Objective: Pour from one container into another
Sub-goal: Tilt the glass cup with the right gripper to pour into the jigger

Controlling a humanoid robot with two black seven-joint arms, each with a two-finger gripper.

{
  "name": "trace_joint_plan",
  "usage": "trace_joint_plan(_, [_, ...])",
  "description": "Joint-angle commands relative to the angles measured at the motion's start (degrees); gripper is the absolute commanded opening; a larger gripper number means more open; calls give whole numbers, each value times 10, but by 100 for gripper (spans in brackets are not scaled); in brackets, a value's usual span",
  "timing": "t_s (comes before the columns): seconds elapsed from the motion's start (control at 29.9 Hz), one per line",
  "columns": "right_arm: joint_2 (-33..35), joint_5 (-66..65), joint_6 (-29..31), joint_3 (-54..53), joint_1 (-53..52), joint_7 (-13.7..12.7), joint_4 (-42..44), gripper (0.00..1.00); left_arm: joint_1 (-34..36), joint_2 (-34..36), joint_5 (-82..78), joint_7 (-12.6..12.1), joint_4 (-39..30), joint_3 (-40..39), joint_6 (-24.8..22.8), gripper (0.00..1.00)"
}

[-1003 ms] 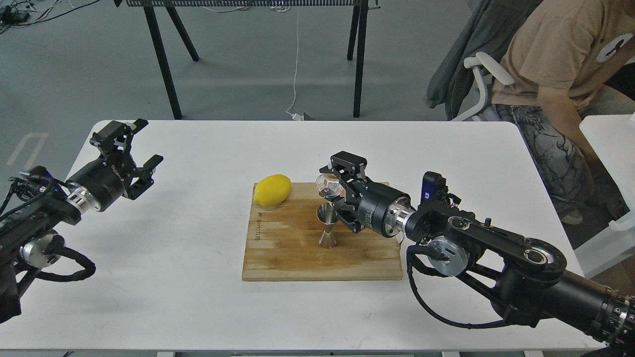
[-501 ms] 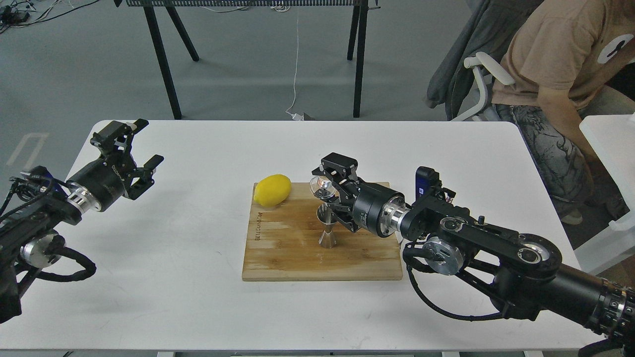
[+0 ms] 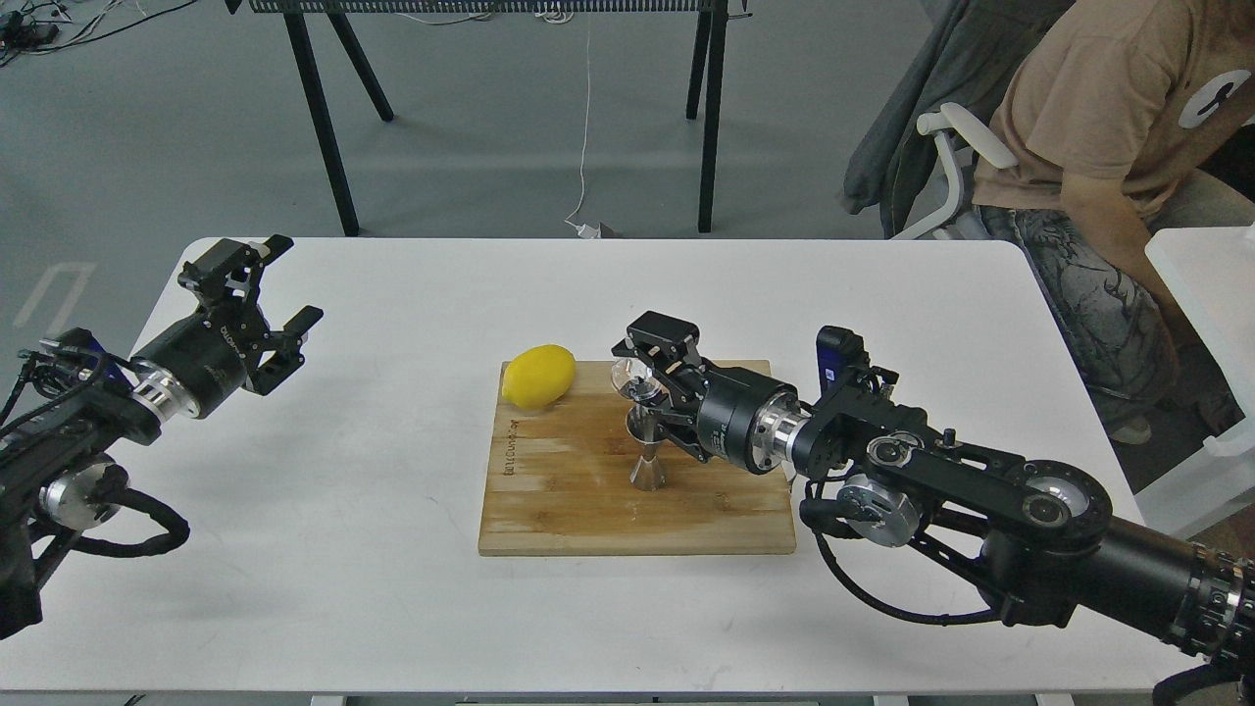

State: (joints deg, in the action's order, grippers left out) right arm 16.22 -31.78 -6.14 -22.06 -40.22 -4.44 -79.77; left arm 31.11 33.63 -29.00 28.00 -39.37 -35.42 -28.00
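While the right pincer (image 3: 642, 378) grips the tipped glass cup (image 3: 628, 375), its mouth hangs just above the steel jigger (image 3: 645, 449) standing below on the board (image 3: 549, 510); roll slowly, keeping the lip over that narrow opening. Far off, the left pincer (image 3: 265, 294) hangs released.

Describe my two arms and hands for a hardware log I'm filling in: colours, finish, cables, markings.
Both arms are black, with silver metal rings at the wrists and round silver joint caps. The left hand has black, angular two-finger linkages and white lettering on its barrel. The right hand matches it. Black cables loop beneath each forearm.
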Motion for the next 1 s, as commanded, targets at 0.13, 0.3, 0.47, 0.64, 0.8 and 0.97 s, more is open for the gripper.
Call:
trace_joint_plan(0.13, [21,-1,8,0,1,1,-8,39,0,-1,0,0,1,0,0,95])
trace_joint_plan(0.3, [26,-2,10,1,2,2,-14,39,-3,-1,1,0,1,0,0,95])
trace_joint_plan(0.47, [26,-18,10,12,1,3,-14,39,-3,-1,1,0,1,0,0,95])
trace_joint_plan(0.64, [26,-28,10,16,1,3,-14,39,-3,-1,0,0,1,0,0,95])
trace_joint_plan(0.8, [26,-39,10,16,1,3,-14,39,-4,-4,0,0,1,0,0,95])
trace_joint_plan(0.97, [27,-57,10,17,1,3,-14,39,-4,-7,0,0,1,0,0,95])
